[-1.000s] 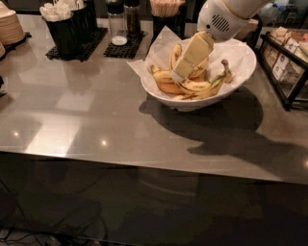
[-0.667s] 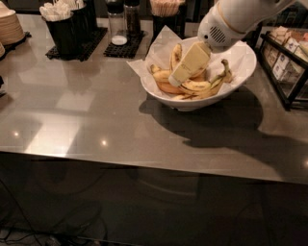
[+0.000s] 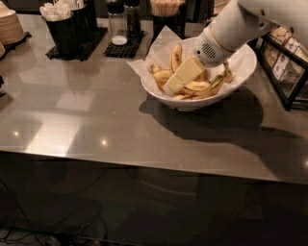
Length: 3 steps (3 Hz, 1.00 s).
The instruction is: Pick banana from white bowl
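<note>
The white bowl (image 3: 244,70), lined with crinkled white paper, stands at the back right of the grey table and holds several yellow bananas. The long, curved banana with dark streaks (image 3: 217,83) lies along the bowl's right side. A shorter banana (image 3: 176,56) leans upright at the back. My gripper (image 3: 174,85), cream-coloured on a white arm, reaches down from the upper right into the bowl's left half. Its tip rests among the bananas, to the left of the curved one. Some of the fruit beneath it is hidden.
Black cups of napkins and stirrers (image 3: 66,25) stand at the back left on a black mat. A shaker (image 3: 117,23) and a cup of sticks (image 3: 166,14) stand behind the bowl. A black wire rack (image 3: 287,67) is at the right, and stacked brown dishes (image 3: 9,28) are at the far left.
My gripper has moved lower and to the left, deeper into the bowl among the bananas. The bowl has stayed in place.
</note>
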Each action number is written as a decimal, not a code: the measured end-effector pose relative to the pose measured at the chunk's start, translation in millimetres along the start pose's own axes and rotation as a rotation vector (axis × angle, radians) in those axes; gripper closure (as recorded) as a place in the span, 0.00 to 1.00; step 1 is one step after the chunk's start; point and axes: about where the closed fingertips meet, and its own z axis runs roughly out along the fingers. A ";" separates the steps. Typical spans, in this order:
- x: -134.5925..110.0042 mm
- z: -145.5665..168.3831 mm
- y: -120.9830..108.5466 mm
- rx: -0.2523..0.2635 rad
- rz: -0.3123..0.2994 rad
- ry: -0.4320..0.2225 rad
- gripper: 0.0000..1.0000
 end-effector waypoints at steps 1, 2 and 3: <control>7.6 14.3 -2.3 -0.006 0.038 0.014 0.00; 16.7 25.0 -8.4 -0.008 0.076 0.031 0.00; 16.8 25.1 -8.4 -0.008 0.076 0.031 0.19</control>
